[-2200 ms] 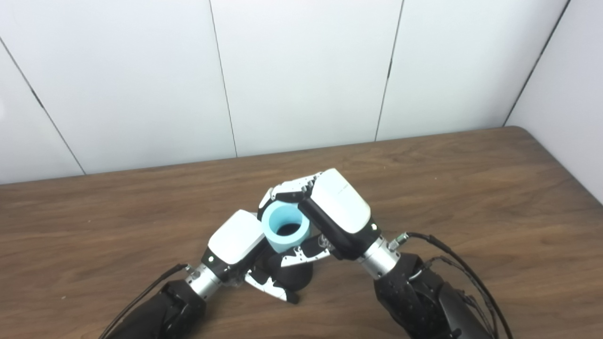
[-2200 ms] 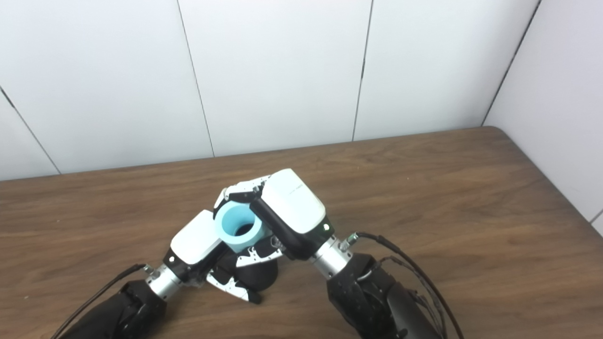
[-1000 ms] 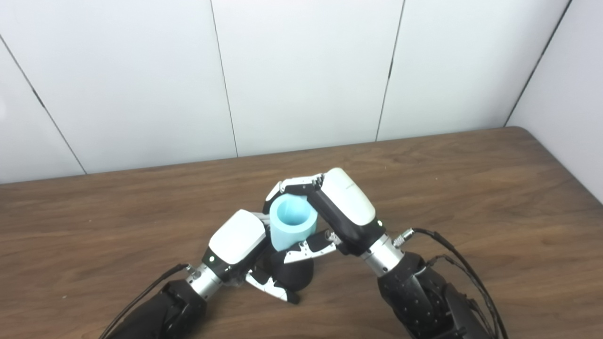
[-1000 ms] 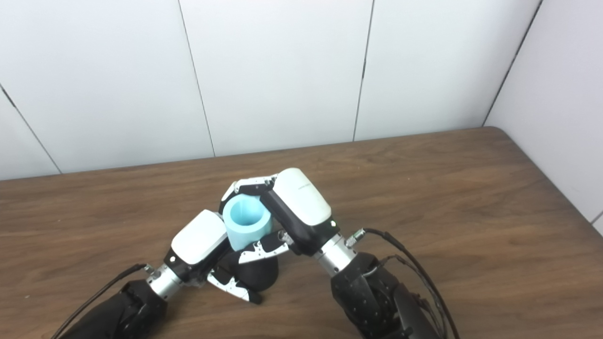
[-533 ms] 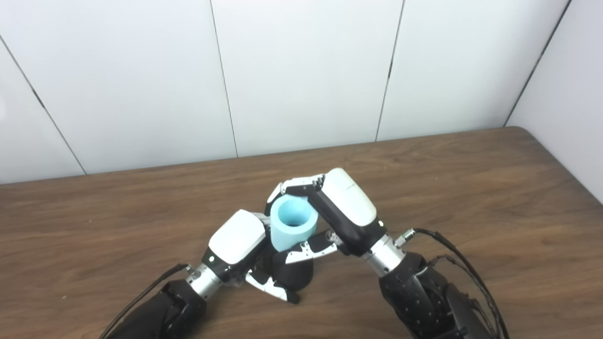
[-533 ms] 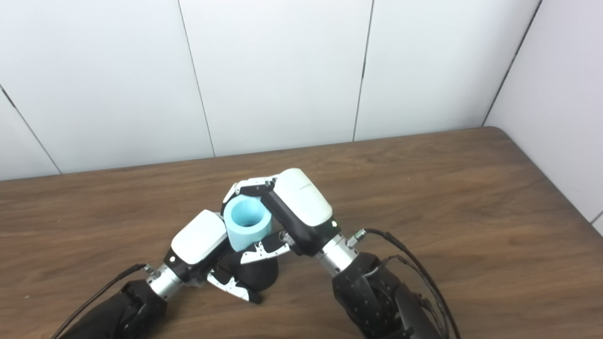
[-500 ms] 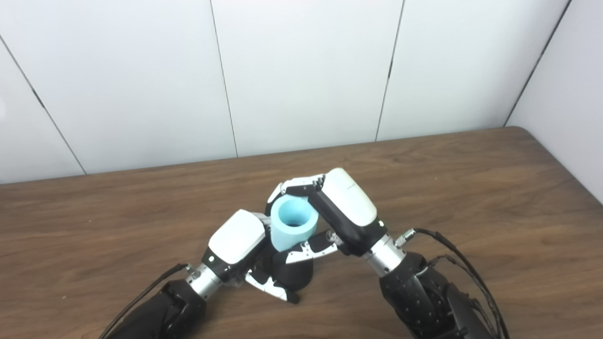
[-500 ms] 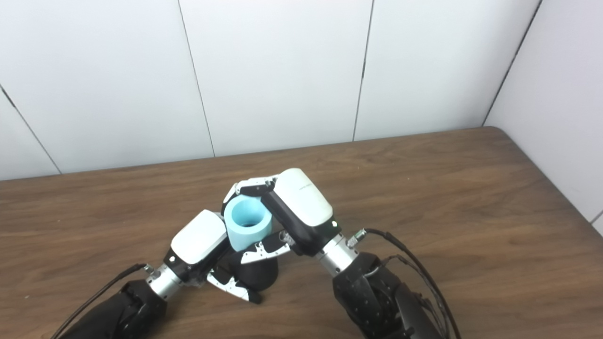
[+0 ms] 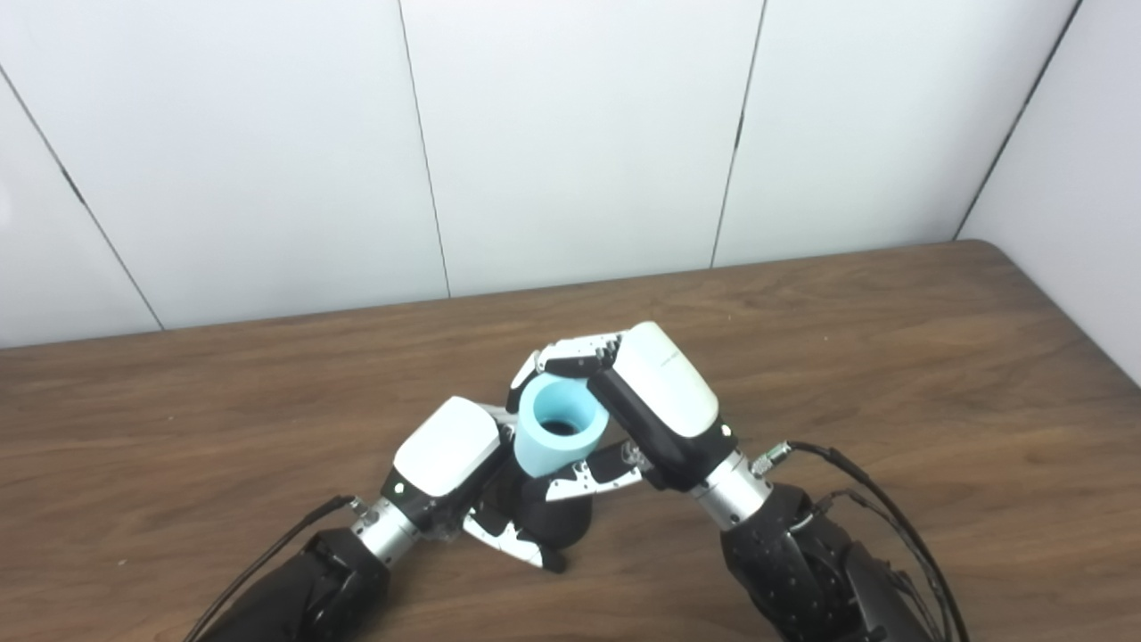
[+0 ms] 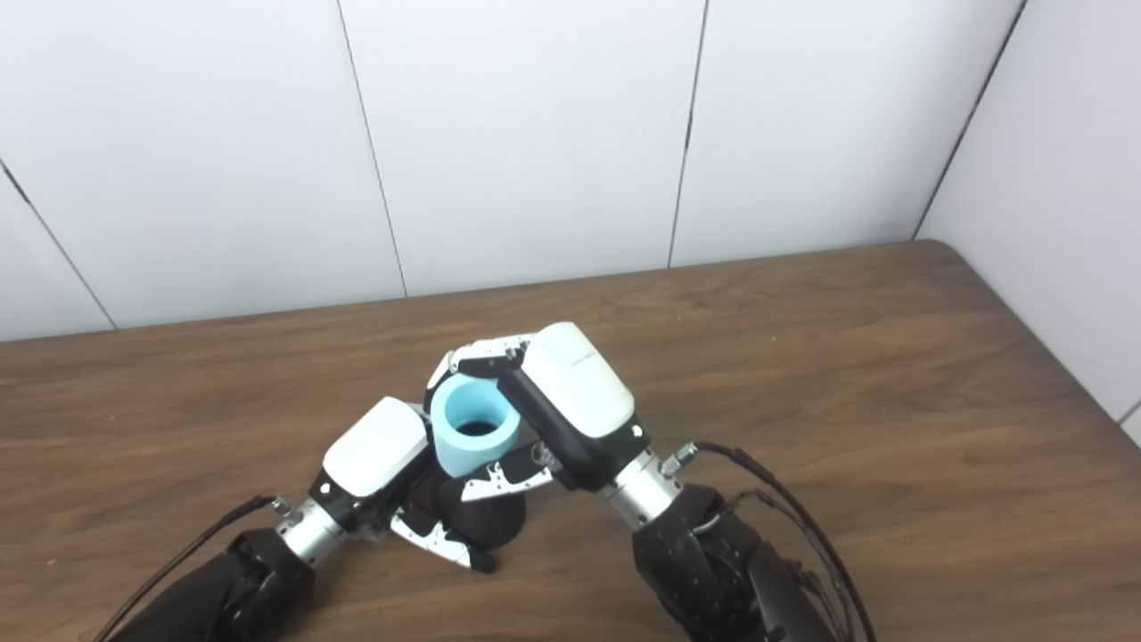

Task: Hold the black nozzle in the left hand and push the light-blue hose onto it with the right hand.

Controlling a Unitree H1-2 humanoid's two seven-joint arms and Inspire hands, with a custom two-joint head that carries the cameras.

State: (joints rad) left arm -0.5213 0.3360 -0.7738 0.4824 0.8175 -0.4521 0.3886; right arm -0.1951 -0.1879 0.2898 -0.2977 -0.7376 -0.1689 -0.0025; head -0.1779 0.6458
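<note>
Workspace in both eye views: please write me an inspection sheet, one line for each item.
Surface: brown wooden table, wood grain visible.
Job's things: light-blue hose stands upright above the black nozzle, open end up; how deep it is seated cannot be seen.
Clutter: nothing seen.
Hands: left hand shut on the nozzle; right hand shut on the hose, fingers wrapped round its far side.
Cables: black cables run along the right forearm; one thin cable beside the left wrist.
Surroundings: white panel wall behind and at right.
</note>
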